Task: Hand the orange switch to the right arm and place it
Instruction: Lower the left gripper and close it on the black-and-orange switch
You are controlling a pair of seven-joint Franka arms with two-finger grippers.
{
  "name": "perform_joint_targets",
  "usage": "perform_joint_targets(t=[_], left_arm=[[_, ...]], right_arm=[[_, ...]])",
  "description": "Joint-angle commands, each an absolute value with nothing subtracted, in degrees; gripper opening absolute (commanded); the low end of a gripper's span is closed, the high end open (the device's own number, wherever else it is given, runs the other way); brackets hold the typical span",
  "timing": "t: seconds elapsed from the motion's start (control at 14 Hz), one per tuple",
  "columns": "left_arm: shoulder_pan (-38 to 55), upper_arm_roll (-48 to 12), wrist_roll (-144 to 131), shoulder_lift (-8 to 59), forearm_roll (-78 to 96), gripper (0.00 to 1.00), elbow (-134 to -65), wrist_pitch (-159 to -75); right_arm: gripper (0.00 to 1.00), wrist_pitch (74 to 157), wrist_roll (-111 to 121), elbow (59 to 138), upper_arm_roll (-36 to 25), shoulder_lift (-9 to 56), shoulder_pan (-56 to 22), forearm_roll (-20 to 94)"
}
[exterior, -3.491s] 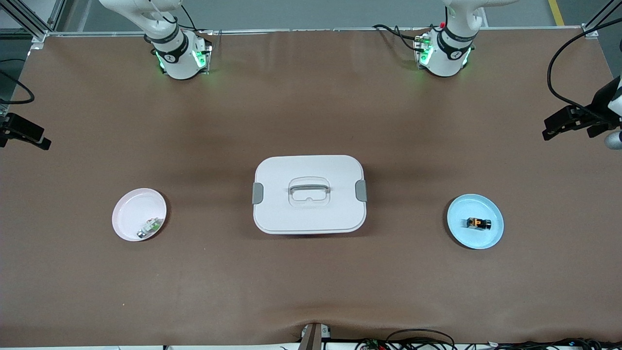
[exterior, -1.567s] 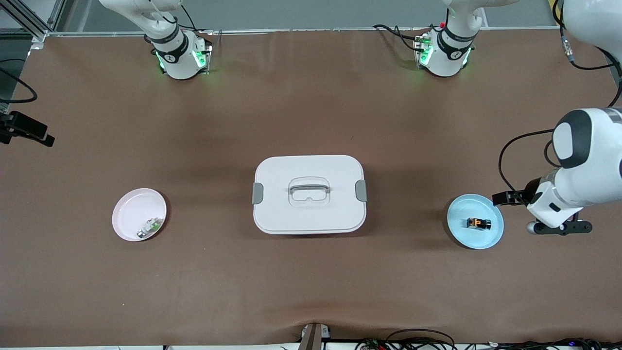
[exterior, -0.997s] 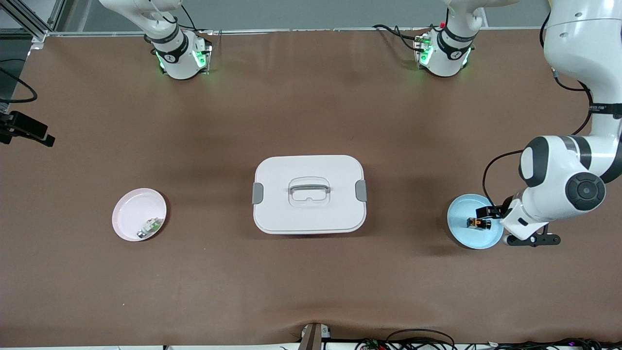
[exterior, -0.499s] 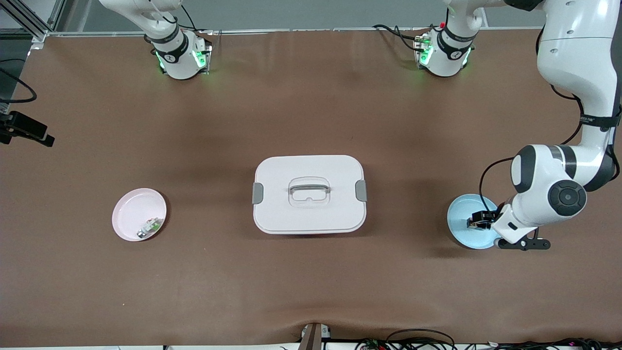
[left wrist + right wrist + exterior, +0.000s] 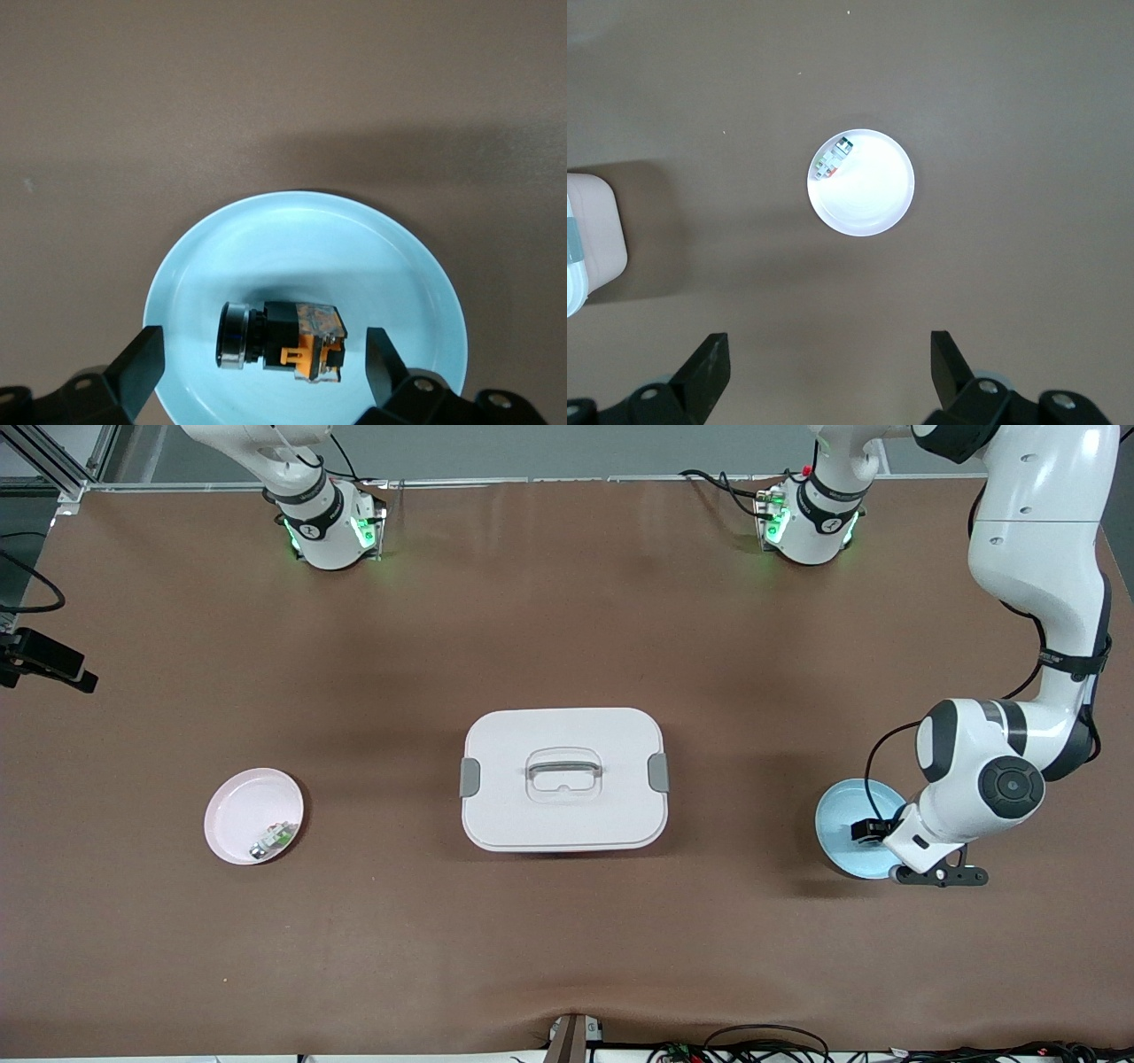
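Two plates, one lidded box and two small parts are on the brown table (image 5: 567, 939). The blue plate (image 5: 837, 824) lies at the middle right of the front view and holds one orange switch (image 5: 288, 343), lying on its side near the plate's centre. The left gripper (image 5: 261, 365) hangs over this plate, fingers spread wide to either side of the switch and touching nothing. In the front view the left arm (image 5: 983, 779) covers most of the switch. The pink plate (image 5: 239, 815) lies at the middle left and holds one green-and-silver part (image 5: 275, 839) at its rim. The white box (image 5: 564, 778), lid on, sits at the centre. The right gripper (image 5: 828, 367) waits high over the table, fingers apart and empty.
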State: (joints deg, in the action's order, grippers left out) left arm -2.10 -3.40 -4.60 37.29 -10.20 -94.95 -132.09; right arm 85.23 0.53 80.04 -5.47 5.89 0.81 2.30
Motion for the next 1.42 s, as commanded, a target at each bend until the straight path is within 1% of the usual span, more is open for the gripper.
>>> perform_joint_targets(t=[0.0, 0.78, 1.35], left_arm=[[-2.29, -3.60, -4.40, 37.35, -11.51, 1.00, -95.71, -133.24], [-2.64, -3.60, -2.11, 38.06, -11.69, 1.00, -99.31, -137.55], [-2.72, -3.60, -1.76, 39.20, -11.69, 1.00, -99.40, -139.31]], right_arm=[[1.00, 85.69, 0.70, 81.30, -5.19, 4.57, 1.84, 3.34], [1.00, 85.61, 0.70, 81.30, -5.19, 4.57, 1.93, 3.34], [1.00, 85.69, 0.70, 81.30, -5.19, 4.57, 2.02, 3.34]])
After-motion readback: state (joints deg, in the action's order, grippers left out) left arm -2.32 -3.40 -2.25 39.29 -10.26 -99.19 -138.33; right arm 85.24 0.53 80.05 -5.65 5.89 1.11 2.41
